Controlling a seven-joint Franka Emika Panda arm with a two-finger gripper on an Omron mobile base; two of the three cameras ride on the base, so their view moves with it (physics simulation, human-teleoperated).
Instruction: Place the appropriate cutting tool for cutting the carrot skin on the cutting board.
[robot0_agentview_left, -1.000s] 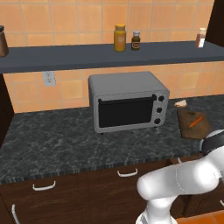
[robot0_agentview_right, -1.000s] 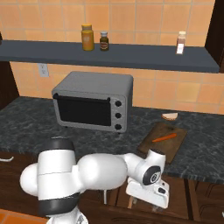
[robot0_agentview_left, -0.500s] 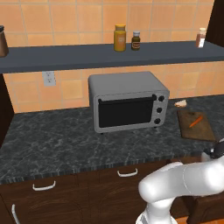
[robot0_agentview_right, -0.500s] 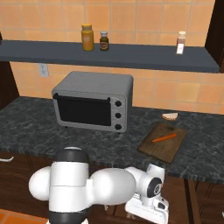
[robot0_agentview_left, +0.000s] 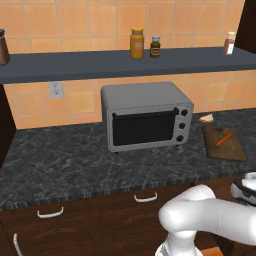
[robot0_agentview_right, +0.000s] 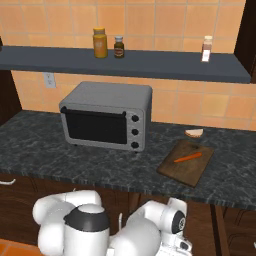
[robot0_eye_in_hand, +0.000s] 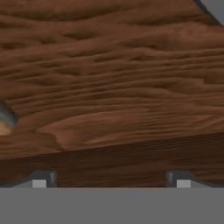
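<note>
Counter (robot0_agentview_right: 50, 145) of dark stone runs wide, with the toaster oven (robot0_agentview_right: 107, 115) on it. Right of the oven lies the cutting board (robot0_agentview_right: 192, 170), and the carrot (robot0_agentview_right: 188, 158) rests on it, pointing slantwise. No peeler can be seen yet. The gripper (robot0_eye_in_hand: 111, 180) is down low by the wooden cabinet front (robot0_eye_in_hand: 109, 87), well under the board, its fingers wide apart and holding nothing.

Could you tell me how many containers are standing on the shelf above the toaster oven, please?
4 visible: a yellow jar and small dark bottle mid-shelf, a white shaker at the right, a dark canister at the left edge; others may be off-frame.
</note>
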